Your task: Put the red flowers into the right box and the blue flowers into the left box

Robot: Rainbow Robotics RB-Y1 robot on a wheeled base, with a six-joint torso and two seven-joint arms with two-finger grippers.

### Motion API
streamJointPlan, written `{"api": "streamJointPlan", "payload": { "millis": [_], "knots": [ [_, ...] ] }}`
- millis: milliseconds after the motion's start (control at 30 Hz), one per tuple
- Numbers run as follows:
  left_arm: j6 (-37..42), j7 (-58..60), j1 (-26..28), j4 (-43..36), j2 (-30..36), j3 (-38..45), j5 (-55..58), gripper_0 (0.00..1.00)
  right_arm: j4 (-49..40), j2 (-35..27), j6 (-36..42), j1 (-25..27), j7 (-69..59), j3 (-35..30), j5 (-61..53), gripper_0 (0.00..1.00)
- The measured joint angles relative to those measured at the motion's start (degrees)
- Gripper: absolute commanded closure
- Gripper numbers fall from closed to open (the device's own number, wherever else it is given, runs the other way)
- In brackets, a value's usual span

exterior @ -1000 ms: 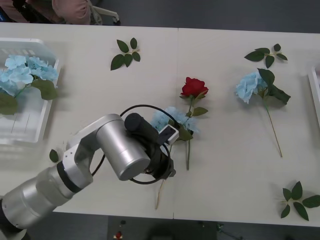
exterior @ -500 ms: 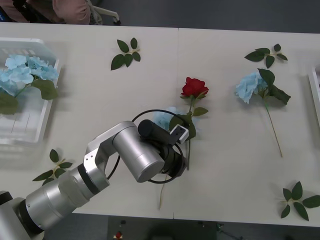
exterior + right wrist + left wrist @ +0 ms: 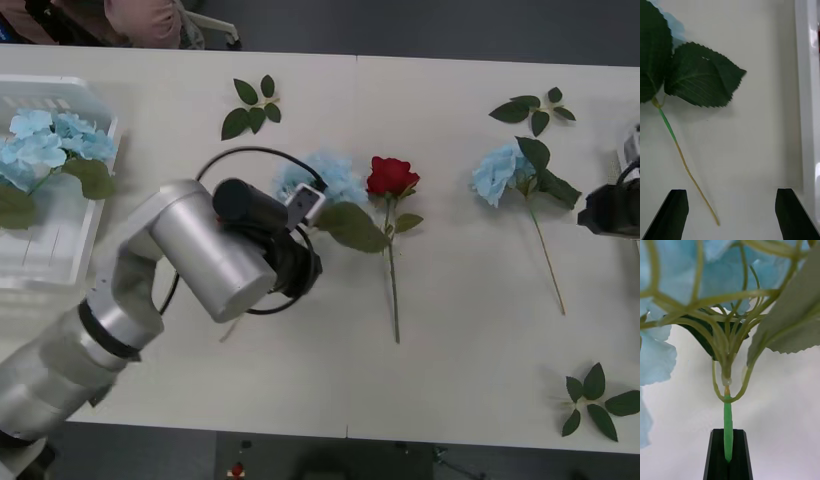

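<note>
Slippage is the risk: a blue flower (image 3: 727, 352) is pinched by its thin stem in the closed left gripper (image 3: 727, 455) above mid-table, well apart from the left box (image 3: 60, 250), while the right gripper (image 3: 731, 210), jaws spread, hovers near another.

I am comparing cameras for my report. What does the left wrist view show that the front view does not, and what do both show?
Left wrist view alone: the left gripper shut on the blue flower's green stem.
Front view alone: the red rose lying on the table, the left box with blue flowers, loose leaf sprigs.
Both: the held blue flower and its big leaf.
</note>
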Motion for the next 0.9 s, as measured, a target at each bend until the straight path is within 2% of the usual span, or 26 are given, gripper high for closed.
{"api": "streamJointPlan", "payload": {
  "millis": [67,133,200,267,367,500,567,633,733,767,833,867,900],
  "knots": [
    [12.27,-2.94,0.0,-9.28,2.89,4.6,-2.88,1.0,0.79,3.31,-0.89,-0.29,0.0,-0.01,3.02,0.32],
    [22.66,-12.21,0.0,-16.96,5.96,10.48,-6.94,1.0,1.84,5.93,-1.74,-0.29,0.0,0.0,4.86,0.32],
    [28.28,-26.11,0.02,-21.21,9.13,17.17,-11.87,1.0,3.03,8.02,-2.53,-0.29,0.0,0.0,7.0,0.32],
    [28.99,-39.92,0.27,-22.06,12.8,23.96,-16.23,1.0,4.29,9.67,-4.04,-0.29,0.0,0.01,8.37,0.32],
    [28.07,-44.36,1.78,-19.63,19.48,30.71,-20.57,1.0,6.42,11.37,-6.7,-0.34,0.0,0.09,9.67,0.32],
    [22.21,-44.42,4.12,-10.07,28.48,32.2,-24.83,1.0,11.54,13.21,-10.99,-1.88,0.01,2.55,12.31,0.32],
    [21.77,-45.93,4.3,-5.59,30.52,32.32,-24.77,1.0,14.44,13.9,-12.69,-3.41,0.01,4.7,12.94,0.32],
    [20.77,-52.27,4.3,-0.62,30.87,33.06,-23.95,1.0,17.6,14.8,-14.7,-5.28,0.01,6.8,13.34,0.32],
    [15.07,-59.15,4.3,6.35,30.41,34.2,-21.42,1.0,21.79,16.44,-16.58,-7.69,0.02,8.25,13.37,0.32],
    [12.75,-58.93,4.3,8.6,30.35,34.32,-20.59,0.97,22.6,16.97,-16.71,-8.19,0.02,8.23,13.37,0.31],
    [7.16,-58.84,4.3,13.39,30.36,34.31,-18.59,0.59,23.81,18.03,-16.81,-8.8,0.03,7.8,13.37,0.32],
    [3.93,-58.84,4.3,15.86,30.37,34.3,-17.53,0.49,24.2,18.52,-16.94,-8.96,0.05,7.44,13.39,0.32],
    [1.22,-58.84,4.3,18.08,30.38,34.26,-16.6,0.31,24.46,18.9,-17.3,-9.03,0.09,7.12,13.4,0.33]
  ]
}}
